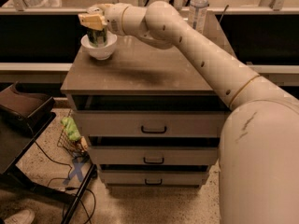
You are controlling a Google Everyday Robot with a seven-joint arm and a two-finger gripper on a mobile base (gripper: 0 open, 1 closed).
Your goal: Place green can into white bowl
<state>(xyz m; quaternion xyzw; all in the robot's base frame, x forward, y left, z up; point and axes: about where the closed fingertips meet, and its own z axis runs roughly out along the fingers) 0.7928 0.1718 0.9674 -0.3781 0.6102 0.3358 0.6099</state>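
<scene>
Green can [98, 37] stands upright in white bowl [99, 52], hand [93, 21] opening around top.

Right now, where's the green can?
Upper left of the camera view: the can sits in the bowl at the cabinet's back-left corner, tool at its top.

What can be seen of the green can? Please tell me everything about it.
The green can is metal-looking, dark green with pale print. It stands about upright with its lower part inside the white bowl, at the far-left corner of the cabinet top. The gripper is around its upper sides.
</scene>
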